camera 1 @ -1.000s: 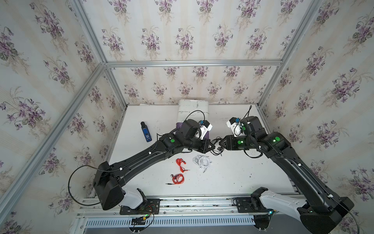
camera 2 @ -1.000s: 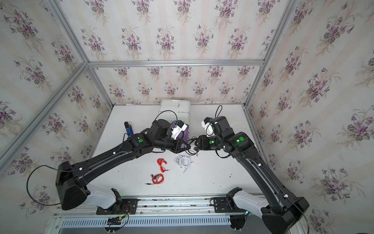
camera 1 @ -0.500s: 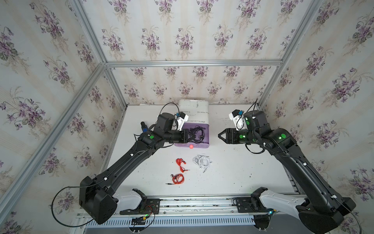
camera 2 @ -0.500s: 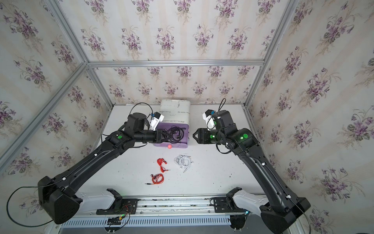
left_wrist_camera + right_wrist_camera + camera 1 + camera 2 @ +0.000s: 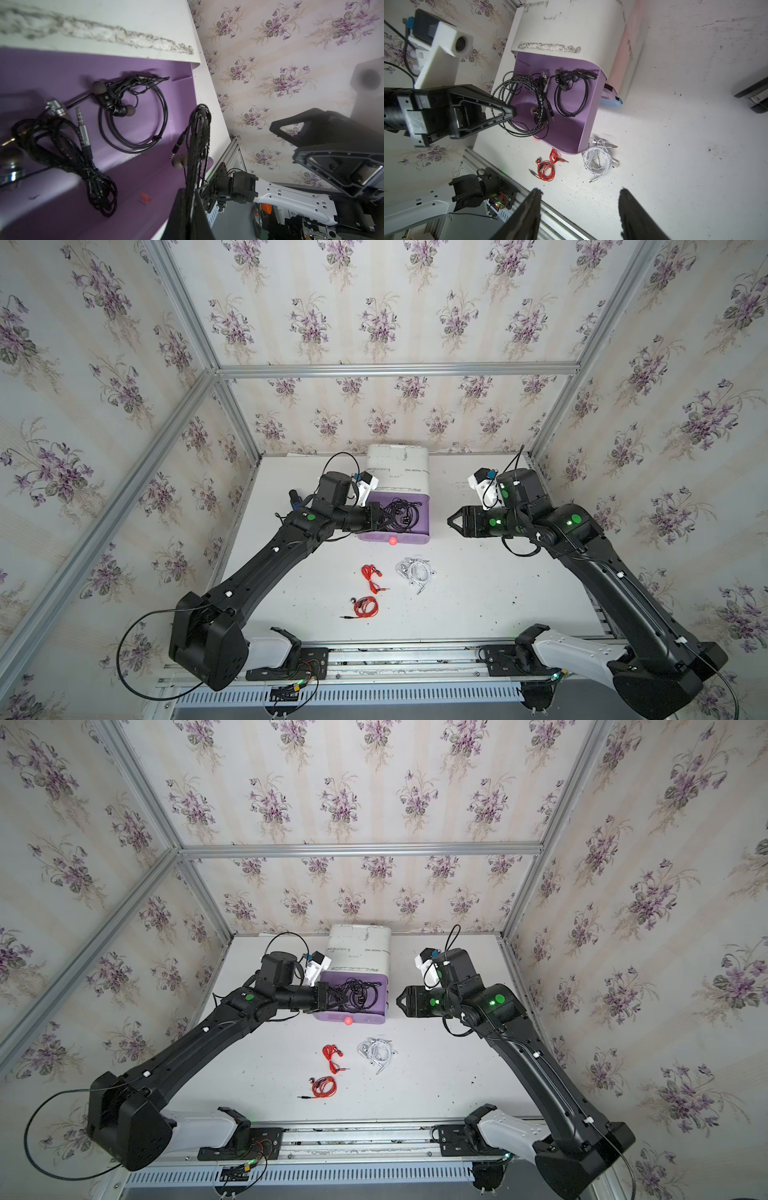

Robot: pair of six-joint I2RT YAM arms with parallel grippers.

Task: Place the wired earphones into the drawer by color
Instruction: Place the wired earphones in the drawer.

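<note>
- Both arms have drawn apart: left gripper (image 5: pixel 379 518) now reaches over the open purple plastic drawer (image 5: pixel 589 116), clamped on a coiled black braided earphone set (image 5: pixel 199 124).
- Right gripper (image 5: pixel 579 193) sits beside the drawer, fingers apart, empty.
- More black earphones (image 5: pixel 116 108) lie beyond the left tips; red coils (image 5: pixel 365 608) and a white coil (image 5: pixel 415 572) lie on the table in front of the drawer.

A robot-testing lab booth (a mock room): purple-flowered wallpaper panels (image 5: pixel 374 302) in a silver aluminium-profile frame (image 5: pixel 395 369) enclose a scuffed white tabletop (image 5: pixel 478 593) with two black robot arms (image 5: pixel 266 568).
</note>
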